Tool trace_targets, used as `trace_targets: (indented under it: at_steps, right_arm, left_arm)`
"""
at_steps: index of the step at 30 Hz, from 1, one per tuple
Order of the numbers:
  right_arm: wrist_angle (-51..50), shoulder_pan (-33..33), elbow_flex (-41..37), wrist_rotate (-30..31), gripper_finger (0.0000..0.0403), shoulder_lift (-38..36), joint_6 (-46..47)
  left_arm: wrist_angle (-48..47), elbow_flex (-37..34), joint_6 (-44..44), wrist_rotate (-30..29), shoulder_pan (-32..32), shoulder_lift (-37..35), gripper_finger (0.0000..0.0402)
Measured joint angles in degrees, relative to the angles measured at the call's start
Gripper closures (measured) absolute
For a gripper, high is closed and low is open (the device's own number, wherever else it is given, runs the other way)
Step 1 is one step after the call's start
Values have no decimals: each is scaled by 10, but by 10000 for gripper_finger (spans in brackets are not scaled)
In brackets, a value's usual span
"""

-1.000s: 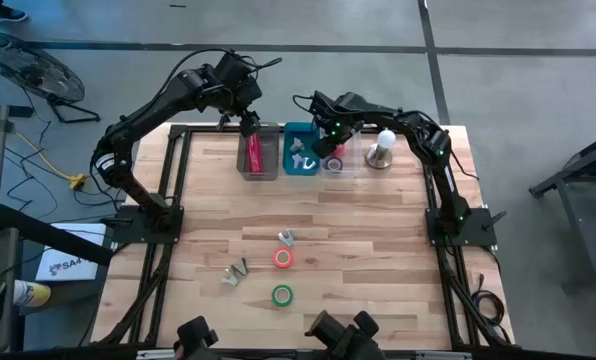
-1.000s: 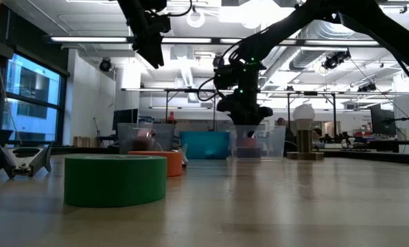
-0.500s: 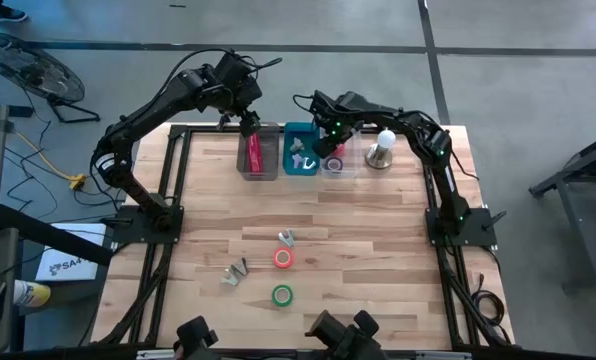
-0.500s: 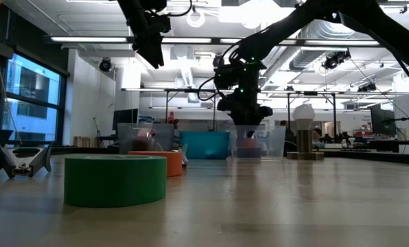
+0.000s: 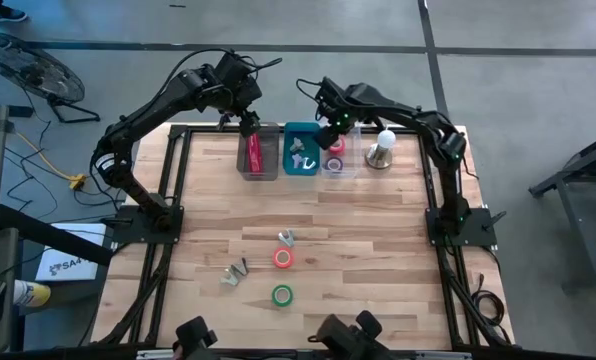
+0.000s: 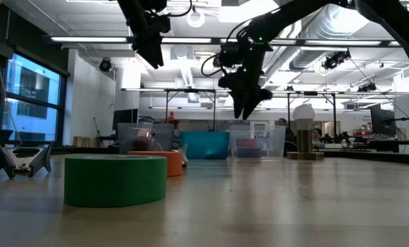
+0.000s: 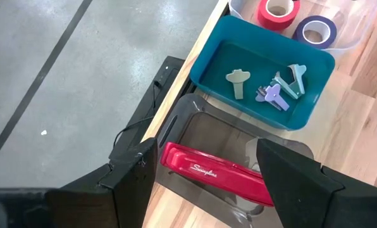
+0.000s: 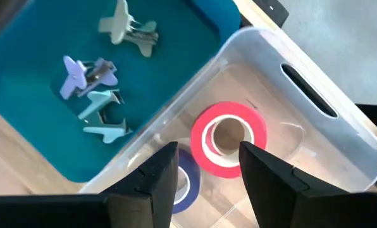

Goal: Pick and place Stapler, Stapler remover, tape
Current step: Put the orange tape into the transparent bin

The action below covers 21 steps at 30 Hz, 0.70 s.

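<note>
The red stapler (image 7: 214, 174) lies flat in the grey bin (image 5: 259, 152) at the table's far edge. My left gripper (image 7: 206, 144) hovers open above it, also seen in the high view (image 5: 250, 124). My right gripper (image 8: 207, 152) hangs open above the clear bin (image 8: 315, 107), which holds a red tape roll (image 8: 229, 136) and a purple one (image 8: 185, 180). An orange-red tape roll (image 5: 283, 258) and a green tape roll (image 5: 282, 295) lie flat on the table's near half. Two staple removers (image 5: 286, 238) (image 5: 238, 270) lie beside them.
A teal bin (image 5: 300, 150) between the grey and clear bins holds several staple removers (image 7: 277, 88). A white bulb on a stand (image 5: 380, 148) is right of the clear bin. Bare wood lies between the bins and the loose rolls.
My right gripper has risen from the clear bin and drawn a little toward the table's far edge, tipping as it went. The red and purple rolls stay in the bin. My left arm has kept still.
</note>
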Motion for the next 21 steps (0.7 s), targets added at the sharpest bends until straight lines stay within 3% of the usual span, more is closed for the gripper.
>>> trace_targets:
  at_steps: [14, 21]
  right_arm:
    - [25, 32, 0, -12, 243, -58, -25]
    - [30, 64, 0, -8, 243, -89, -40]
  left_arm:
    - [-13, 1, -22, 30, 3, -83, 138]
    - [-81, 1, -48, 31, 2, -121, 138]
